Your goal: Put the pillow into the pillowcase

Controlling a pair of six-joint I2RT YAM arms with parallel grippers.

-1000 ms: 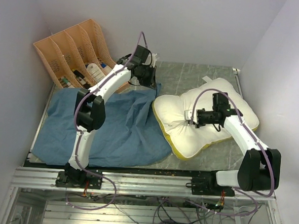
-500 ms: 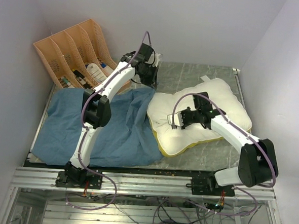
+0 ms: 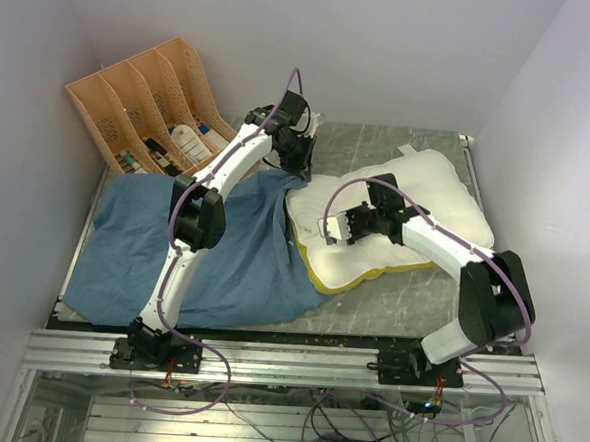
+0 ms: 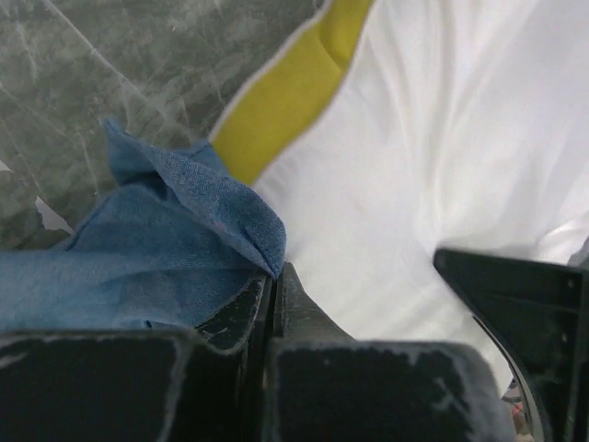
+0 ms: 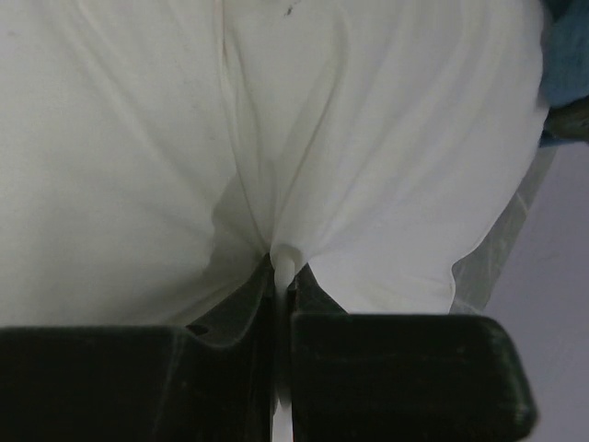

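Observation:
The cream-white pillow (image 3: 432, 194) with its yellow edge (image 4: 294, 97) lies right of centre, its left end touching the blue pillowcase (image 3: 232, 267). My right gripper (image 3: 331, 229) is shut on a pinch of the pillow's white cover (image 5: 283, 260) near that left end. My left gripper (image 3: 300, 171) is shut on the pillowcase's edge (image 4: 221, 221) at its back right corner and holds it raised just beside the pillow (image 4: 414, 138). The rest of the pillowcase lies wrinkled on the table's left half. Whether the pillow's end is inside the opening cannot be told.
An orange slotted file rack (image 3: 147, 97) with small items stands at the back left, close behind the left arm. Grey marble tabletop (image 3: 380, 146) shows behind the pillow. Walls close in on both sides, and a metal rail (image 3: 286, 361) runs along the near edge.
My right gripper has dragged the pillow leftward until its end meets the pillowcase. My left gripper has lowered slightly, still holding the case's edge.

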